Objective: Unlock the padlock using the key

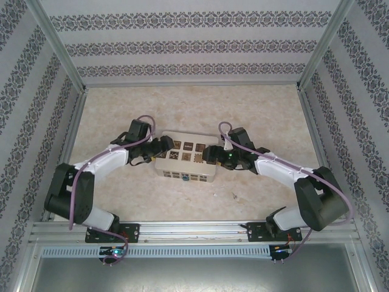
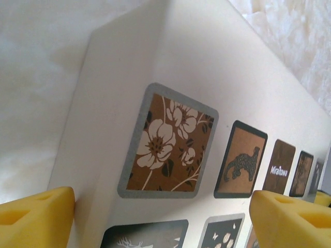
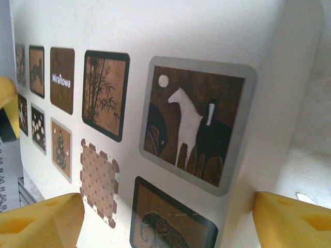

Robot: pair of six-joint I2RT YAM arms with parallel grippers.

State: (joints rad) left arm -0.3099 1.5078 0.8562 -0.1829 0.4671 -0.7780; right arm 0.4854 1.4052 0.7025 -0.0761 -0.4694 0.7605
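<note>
left gripper [image 1: 161,146] and right gripper [image 1: 210,153] are straddling opposite ends of the white box [image 1: 165,165], jaws wide; can't tell if they're clamping it. padlock [image 1: 183,177] is sitting at the box's near face.

From the top, the padlock [image 1: 183,177] is a tiny blue speck on the 6 o'clock side of the white box [image 1: 185,159]. Its metal part is too small to see. The left gripper [image 1: 159,148] at the box's 9 o'clock end and the right gripper [image 1: 211,153] at 3 o'clock hide their fingertips under their dark bodies. The yellow fingers [image 2: 36,219] are cut off at 6 o'clock in both wrist views, and the box runs past the edges. Whether any finger presses the box, I can't tell.
</note>
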